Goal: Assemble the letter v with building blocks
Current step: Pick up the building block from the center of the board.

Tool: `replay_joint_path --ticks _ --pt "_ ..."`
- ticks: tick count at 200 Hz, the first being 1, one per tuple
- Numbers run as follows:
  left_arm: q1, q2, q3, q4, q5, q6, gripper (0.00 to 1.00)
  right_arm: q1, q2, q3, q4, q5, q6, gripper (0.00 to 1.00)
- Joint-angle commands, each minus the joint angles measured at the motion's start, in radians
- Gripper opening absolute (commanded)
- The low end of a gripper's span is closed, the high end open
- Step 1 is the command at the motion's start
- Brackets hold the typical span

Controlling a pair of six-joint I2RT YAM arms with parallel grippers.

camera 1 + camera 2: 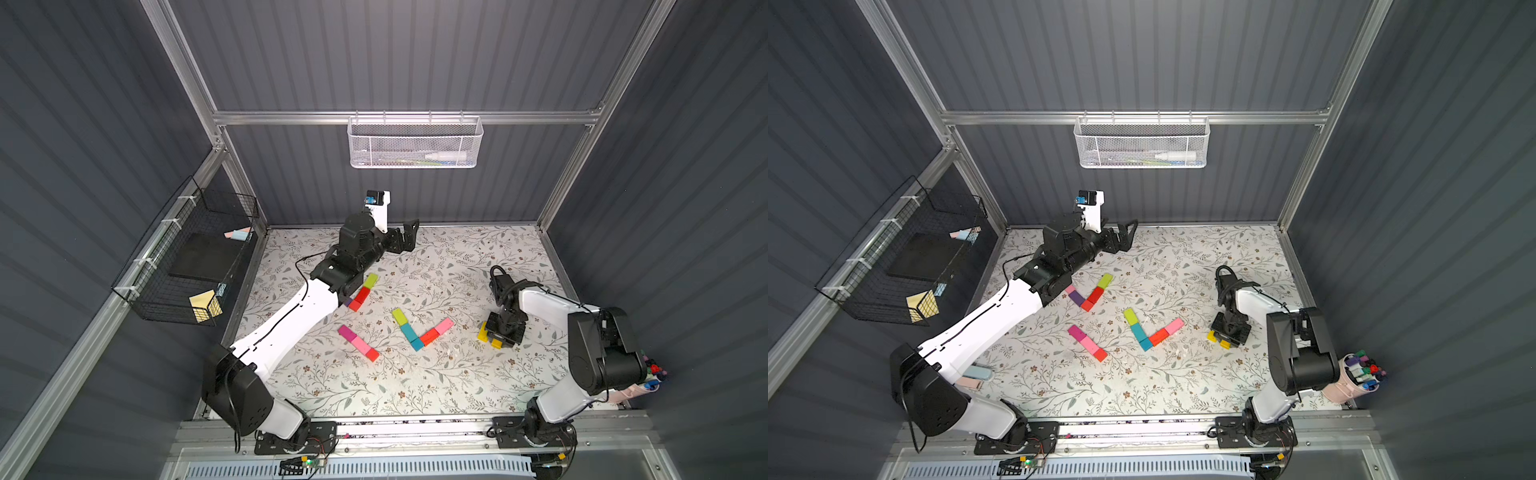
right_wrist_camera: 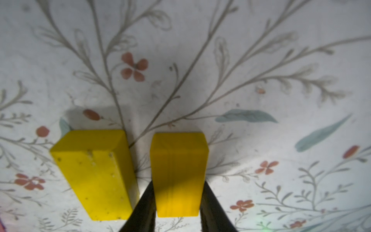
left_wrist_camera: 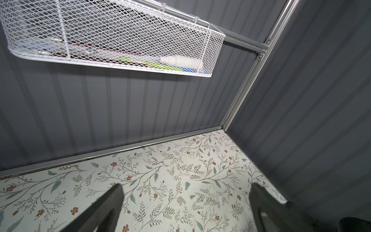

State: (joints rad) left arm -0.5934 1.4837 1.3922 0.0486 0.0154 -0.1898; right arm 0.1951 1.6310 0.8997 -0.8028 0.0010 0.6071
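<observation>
Two yellow building blocks lie side by side on the floral mat at the right. My right gripper (image 2: 178, 181) points down over them, and its black fingers press both sides of one yellow block (image 2: 177, 160); the other yellow block (image 2: 94, 172) lies free beside it. In both top views the right gripper (image 1: 500, 336) covers most of this pair. Mid-table, a V of lime, teal, red and pink blocks (image 1: 415, 334) lies flat. A magenta-pink-red row (image 1: 358, 343) and a lime-red-purple V (image 1: 1092, 293) lie to its left. My left gripper (image 3: 185, 185) hangs open and empty near the back wall.
A white mesh basket (image 1: 413, 143) hangs on the back wall, and a black wire basket (image 1: 187, 257) with a yellow pad hangs on the left wall. A pink cup of markers (image 1: 1362, 374) stands at the front right. Pastel cases (image 1: 976, 376) lie under the left arm.
</observation>
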Motion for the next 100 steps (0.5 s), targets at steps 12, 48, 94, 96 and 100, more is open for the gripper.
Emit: replay_joint_path --ticks 12,48,94,96,100 --pt "0.009 -0.004 -0.009 0.0 0.014 -0.004 1.0 -0.009 0.009 -0.018 -0.01 0.029 -0.008 0.13" --pt "0.01 -0.009 -0.003 -0.017 0.024 -0.003 1.0 -0.004 -0.068 0.049 -0.123 0.103 -0.005 0.0" --pt "0.036 -0.068 -0.056 -0.038 0.06 -0.022 1.0 0.222 -0.216 0.232 -0.185 0.175 0.107 0.0" --pt "0.04 -0.072 -0.061 -0.038 0.062 -0.025 1.0 0.241 -0.215 0.24 -0.183 0.175 0.117 0.0" --pt "0.051 -0.08 -0.067 -0.039 0.067 -0.031 1.0 0.275 -0.205 0.257 -0.178 0.174 0.139 0.0"
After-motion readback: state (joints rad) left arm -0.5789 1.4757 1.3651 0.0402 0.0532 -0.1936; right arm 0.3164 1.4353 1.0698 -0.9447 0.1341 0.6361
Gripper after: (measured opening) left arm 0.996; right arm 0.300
